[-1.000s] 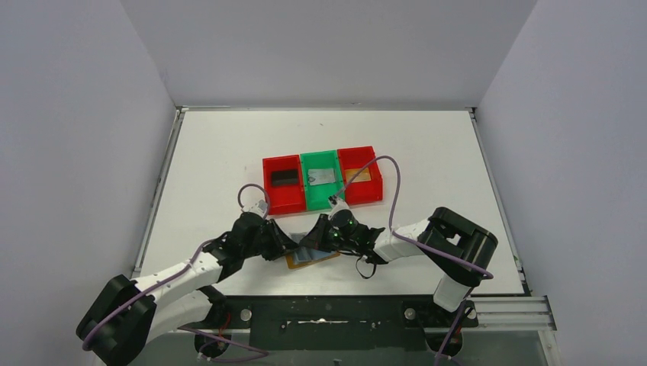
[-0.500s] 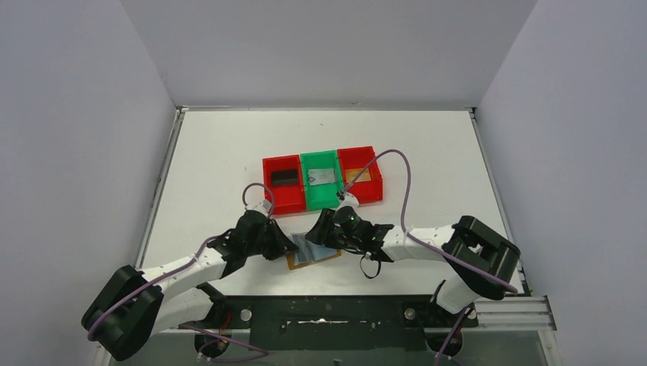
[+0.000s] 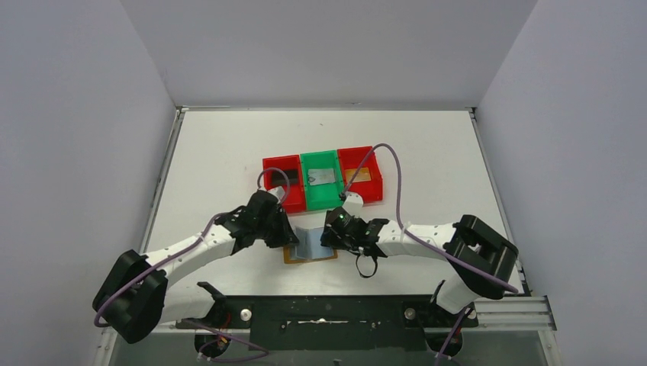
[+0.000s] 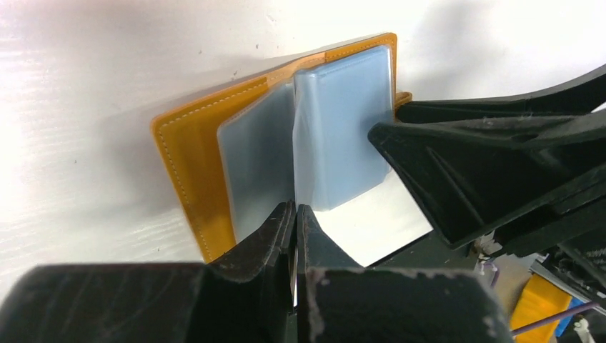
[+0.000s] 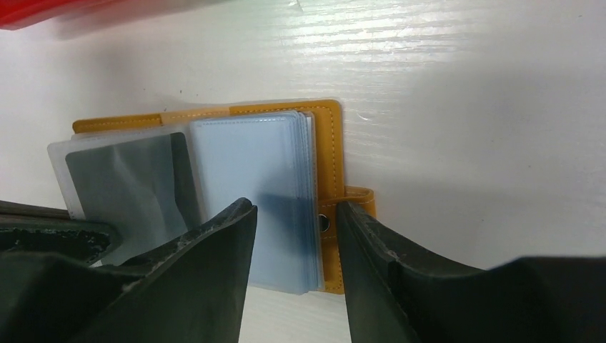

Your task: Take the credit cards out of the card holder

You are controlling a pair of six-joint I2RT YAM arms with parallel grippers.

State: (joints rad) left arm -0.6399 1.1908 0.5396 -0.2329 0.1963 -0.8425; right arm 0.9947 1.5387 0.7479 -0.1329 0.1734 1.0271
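White table (image 3: 427,152) between pale walls: at its near edge the tan card holder (image 3: 311,248) lies open and flat between two robot arms. The left fingers (image 4: 275,229) are pressed together, apparently pinching the edge of one pale blue-grey sleeve (image 4: 343,121), while the right fingers (image 5: 207,264) are spread above the side with the snap tab (image 5: 354,196). Beyond the holder, three bins stand in a row: a silver-grey card (image 3: 323,177) lies in the green bin (image 3: 319,157), an orange-brown card (image 3: 360,176) in the right red bin (image 3: 375,179), and something dark in the left red bin (image 3: 268,164), partly hidden by a cable. The task looks nearly done, with only the remaining sleeves to check. Only the overhead view shows all three bins. The wrist views show the sleeves closest, where no card can be made out for certain.
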